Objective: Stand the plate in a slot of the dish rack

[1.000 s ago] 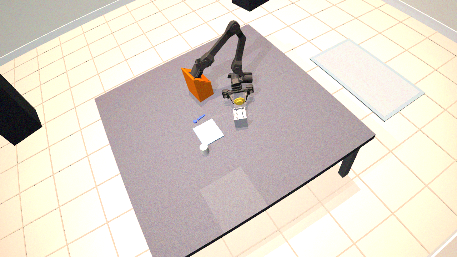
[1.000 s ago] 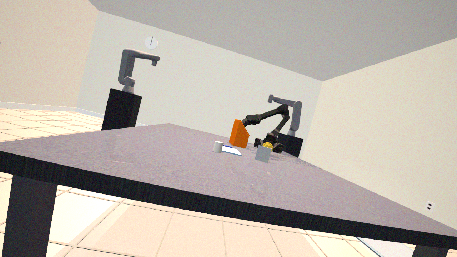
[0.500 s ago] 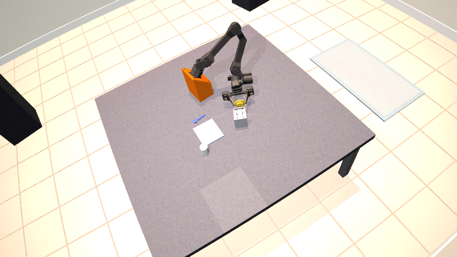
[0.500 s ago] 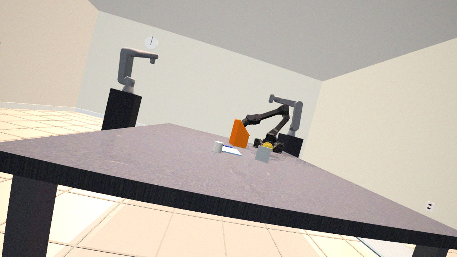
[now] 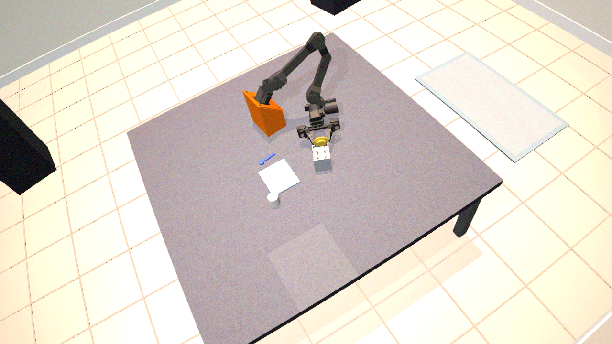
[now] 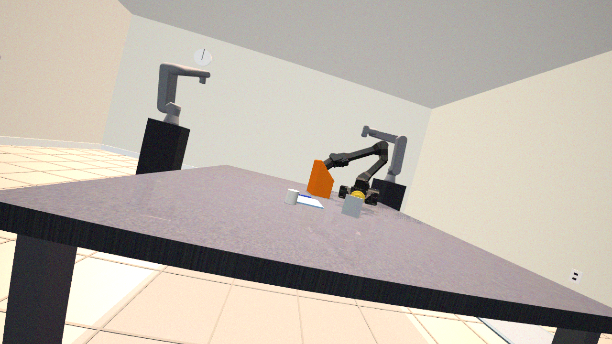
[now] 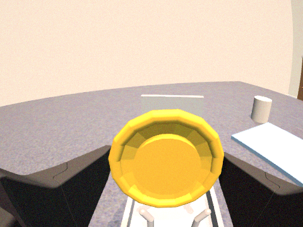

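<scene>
My gripper [image 5: 321, 142] [image 6: 357, 196] [image 7: 166, 156] is shut on the yellow plate [image 5: 321, 139] [image 6: 358, 194] [image 7: 167, 170], with one finger at each side of its rim. The plate is roughly upright, its hollow face toward the wrist camera. The grey-white dish rack [image 5: 322, 165] [image 6: 351, 207] [image 7: 172, 101] stands on the table. In the top view the plate is at the rack's arm-side end, its lower edge near the top. In the wrist view rack posts show below the plate, which hides the rack's middle. I cannot tell whether plate and rack touch.
A white board [image 5: 278, 176] [image 6: 310, 201] [image 7: 271, 145] lies beside the rack, with a white cup [image 5: 273, 200] [image 6: 291, 196] [image 7: 261, 110] at its far corner. A blue spoon [image 5: 269, 157] lies near the board. The orange arm base [image 5: 267, 119] [image 6: 320, 181] stands behind.
</scene>
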`<state>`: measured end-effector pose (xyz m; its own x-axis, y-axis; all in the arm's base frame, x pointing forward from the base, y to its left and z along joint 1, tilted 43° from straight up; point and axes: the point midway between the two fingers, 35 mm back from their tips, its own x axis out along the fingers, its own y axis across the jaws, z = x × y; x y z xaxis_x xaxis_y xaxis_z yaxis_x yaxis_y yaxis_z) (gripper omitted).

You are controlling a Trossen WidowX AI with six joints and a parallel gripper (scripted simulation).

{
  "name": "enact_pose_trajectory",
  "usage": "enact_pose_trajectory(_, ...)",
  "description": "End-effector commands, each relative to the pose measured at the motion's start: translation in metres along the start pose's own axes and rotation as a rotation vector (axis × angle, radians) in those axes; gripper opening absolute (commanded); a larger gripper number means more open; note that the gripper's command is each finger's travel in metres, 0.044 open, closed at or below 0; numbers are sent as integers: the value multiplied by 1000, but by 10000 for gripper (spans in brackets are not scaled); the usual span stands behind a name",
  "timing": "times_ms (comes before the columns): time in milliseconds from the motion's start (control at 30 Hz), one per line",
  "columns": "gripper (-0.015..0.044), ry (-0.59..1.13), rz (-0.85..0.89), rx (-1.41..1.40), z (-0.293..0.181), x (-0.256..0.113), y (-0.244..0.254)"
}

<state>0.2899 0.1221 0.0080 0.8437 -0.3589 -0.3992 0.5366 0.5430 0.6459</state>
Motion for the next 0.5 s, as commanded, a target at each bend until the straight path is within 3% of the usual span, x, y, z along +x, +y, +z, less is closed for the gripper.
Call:
enact_pose_trajectory(0, 0, -1, -1, -11, 1, 4, -5)
enact_pose_trajectory(467, 0, -2, 5, 8, -15, 11, -9)
